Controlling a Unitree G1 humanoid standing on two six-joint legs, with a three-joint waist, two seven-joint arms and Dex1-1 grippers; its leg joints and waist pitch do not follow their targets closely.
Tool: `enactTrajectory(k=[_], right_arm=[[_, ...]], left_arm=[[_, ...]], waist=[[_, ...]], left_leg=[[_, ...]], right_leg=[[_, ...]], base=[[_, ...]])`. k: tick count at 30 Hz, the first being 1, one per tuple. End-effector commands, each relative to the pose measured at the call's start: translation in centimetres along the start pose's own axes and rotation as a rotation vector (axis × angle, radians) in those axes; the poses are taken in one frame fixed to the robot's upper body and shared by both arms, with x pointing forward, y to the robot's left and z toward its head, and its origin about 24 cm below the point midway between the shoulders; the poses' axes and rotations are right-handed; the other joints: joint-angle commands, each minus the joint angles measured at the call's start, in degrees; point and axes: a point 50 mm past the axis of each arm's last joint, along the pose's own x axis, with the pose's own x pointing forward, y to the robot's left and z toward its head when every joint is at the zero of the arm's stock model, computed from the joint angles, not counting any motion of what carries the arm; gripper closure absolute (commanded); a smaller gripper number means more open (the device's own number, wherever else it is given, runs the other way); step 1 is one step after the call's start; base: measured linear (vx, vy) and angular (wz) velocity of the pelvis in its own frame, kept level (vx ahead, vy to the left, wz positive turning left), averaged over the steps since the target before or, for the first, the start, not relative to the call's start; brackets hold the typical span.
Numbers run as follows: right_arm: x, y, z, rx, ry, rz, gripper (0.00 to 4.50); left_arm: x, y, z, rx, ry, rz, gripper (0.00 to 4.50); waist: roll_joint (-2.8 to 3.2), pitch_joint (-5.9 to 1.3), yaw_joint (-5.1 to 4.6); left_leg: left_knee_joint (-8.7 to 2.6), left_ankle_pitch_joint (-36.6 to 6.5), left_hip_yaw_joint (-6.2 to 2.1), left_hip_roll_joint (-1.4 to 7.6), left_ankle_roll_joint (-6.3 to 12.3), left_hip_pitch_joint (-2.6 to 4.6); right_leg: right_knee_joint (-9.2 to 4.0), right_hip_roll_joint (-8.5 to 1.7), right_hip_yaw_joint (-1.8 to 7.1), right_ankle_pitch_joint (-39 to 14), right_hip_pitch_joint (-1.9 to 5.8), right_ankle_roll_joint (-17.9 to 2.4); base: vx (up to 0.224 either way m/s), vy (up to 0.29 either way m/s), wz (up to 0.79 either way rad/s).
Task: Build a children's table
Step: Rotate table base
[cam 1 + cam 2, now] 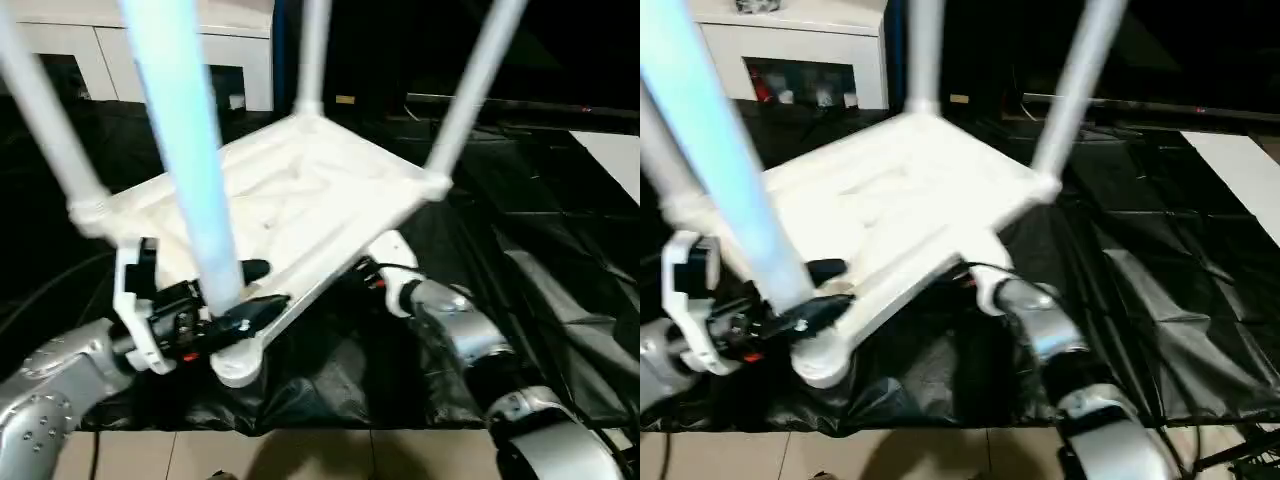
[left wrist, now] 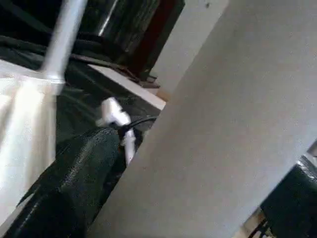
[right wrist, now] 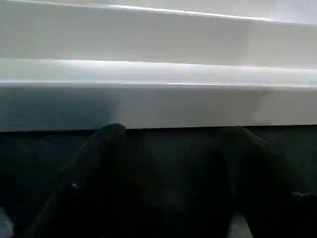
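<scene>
The left gripper's [image 1: 240, 295] two black fingers stand wide on either side of the nearest leg [image 1: 185, 150], just above its flared foot in the corner socket at about seven o'clock of the head view; they straddle the tube, and whether the pads press it firmly I cannot tell; the right gripper [image 3: 171, 163] has its fingers parted below the rim of the tabletop [image 1: 300, 200], at about five o'clock of the top, and contact with the rim is not clear from the wrist view; the children's table lies upside down and tilted, its near edge lifted off the black sheeting [image 1: 560, 280], with all four legs standing up from the corner sockets; the white cabinet [image 1: 150, 50] sits behind at eleven o'clock. From here the risk, as I judge it, is the top sliding off the right fingers if they carry it by the rim alone; a sideways pull on the near leg could lever it out of its socket; the slack sheeting could snag a corner if the table drops.
</scene>
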Motion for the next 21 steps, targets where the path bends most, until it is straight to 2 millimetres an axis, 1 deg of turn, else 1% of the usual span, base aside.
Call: enactTrajectory(k=[1,2,3,5,7,9,11,13,14,15,16,17,18,19,21], right_arm=[[1.0,1.4,1.9,-0.03,-0.073,0.085,1.04],[1.1,1.8,2.2,-0.039,-0.088,0.113,1.04],[1.3,2.2,2.3,-0.047,-0.097,0.131,1.04],[1.5,3.0,2.5,-0.055,-0.114,0.187,1.04],[1.5,3.3,2.6,-0.055,-0.12,0.209,1.04],[1.7,4.7,2.9,-0.049,-0.16,0.307,1.04],[1.9,5.7,3.0,-0.039,-0.181,0.377,1.04],[2.0,5.9,2.9,-0.037,-0.179,0.381,1.04],[2.2,5.7,2.9,-0.04,-0.176,0.36,1.04],[2.3,5.6,3.0,-0.038,-0.177,0.34,1.04],[2.3,5.4,3.0,-0.037,-0.178,0.328,1.04],[2.3,5.3,3.0,-0.027,-0.181,0.321,1.04],[2.3,5.1,3.1,-0.023,-0.183,0.319,1.04],[2.2,5.1,3.1,-0.022,-0.184,0.32,1.04],[2.0,5.1,3.0,-0.006,-0.195,0.365,1.04]], left_arm=[[1.2,-1.2,0.0,-0.01,-0.008,-0.076,0.04],[1.5,-1.2,0.0,-0.014,-0.021,-0.078,0.04],[1.7,-1.2,0.0,-0.016,-0.028,-0.079,0.04],[2.2,-1.1,0.0,-0.024,-0.033,-0.088,0.04],[2.3,-1.1,-0.1,-0.024,-0.029,-0.089,0.04],[3.3,-1.2,0.0,-0.028,-0.032,-0.117,0.04],[4.3,-1.4,0.3,-0.035,-0.053,-0.157,0.04],[4.7,-1.5,0.4,-0.037,-0.06,-0.169,0.04],[5.1,-1.4,0.3,-0.03,-0.055,-0.165,0.04],[5.4,-1.2,0.2,-0.023,-0.05,-0.159,0.04],[5.6,-1.1,0.1,-0.018,-0.047,-0.155,0.04],[6.0,-0.9,-0.1,-0.006,-0.036,-0.154,0.04],[6.3,-0.6,-0.1,0.007,-0.031,-0.144,0.04],[6.5,-0.5,-0.2,0.013,-0.029,-0.139,0.04],[7.4,-0.4,-0.2,0.02,-0.021,-0.155,0.04]], waist=[[0.82,-3.26,0.47],[0.73,-3.26,0.43],[0.8,-3.28,0.52],[0.72,-3.33,0.52],[0.69,-3.28,0.54],[0.77,-3.37,0.61],[0.78,-3.36,0.75],[0.71,-3.41,0.72],[0.7,-3.45,0.72],[0.55,-3.44,0.73],[0.63,-3.43,0.76],[0.48,-3.42,0.71],[0.53,-3.39,0.73],[0.44,-3.41,0.82],[0.49,-3.36,0.97]], left_leg=[[-4.26,-16.0,-0.08,1.07,-2.41,0.53],[-4.26,-16.1,-0.07,1.15,-2.5,0.58],[-4.3,-16.2,-0.09,1.19,-2.59,0.61],[-4.3,-16.4,-0.1,1.17,-2.49,0.65],[-4.35,-16.6,-0.14,1.16,-2.52,0.62],[-4.28,-16.5,-0.11,1.19,-2.45,0.77],[-4.31,-16.1,-0.16,1.22,-2.43,0.64],[-4.32,-15.6,-0.21,1.22,-2.47,0.55],[-4.23,-15.0,-0.16,1.15,-2.45,0.61],[-4.22,-15.1,-0.13,1.16,-2.44,0.65],[-4.26,-15.3,-0.19,1.2,-2.54,0.64],[-4.29,-15.6,-0.23,1.22,-2.59,0.62],[-4.36,-15.8,-0.25,1.23,-2.56,0.66],[-4.28,-16.1,-0.17,1.25,-2.55,0.86],[-4.35,-17.1,-0.28,1.27,-2.67,0.79]], right_leg=[[-4.28,-2.75,2.68,-14.7,2.3,-10.3],[-4.23,-2.71,2.7,-14.0,2.29,-10.4],[-4.21,-2.73,2.68,-13.8,2.31,-10.3],[-4.2,-2.72,2.67,-13.6,2.36,-10.3],[-4.24,-2.77,2.7,-14.0,2.39,-10.2],[-4.17,-2.72,2.72,-13.3,2.35,-10.3],[-4.14,-2.84,2.73,-12.5,2.5,-10.7],[-4.06,-2.9,2.71,-12.1,2.66,-10.9],[-4.08,-2.9,2.69,-11.7,2.61,-11.1],[-4.1,-2.91,2.69,-11.9,2.56,-11.1],[-4.17,-2.97,2.66,-12.5,2.58,-11.1],[-4.19,-2.97,2.67,-12.9,2.61,-11.0],[-4.28,-2.93,2.64,-13.3,2.61,-10.7],[-4.37,-2.93,2.67,-13.7,2.44,-10.6],[-4.54,-3.08,2.67,-15.5,2.51,-9.8]], base=[[0.0,0.0,0.0],[0.0,0.0,0.0],[0.0,0.0,0.0],[0.0,0.0,0.0],[0.0,0.0,0.0],[0.0,0.0,0.0],[0.0,0.0,0.0],[0.0,0.0,0.0],[0.0,0.0,0.0],[0.0,0.0,0.0],[0.0,0.0,0.0],[0.0,0.0,0.0],[0.0,0.0,0.0],[0.0,0.0,0.0],[0.0,0.0,0.0]])
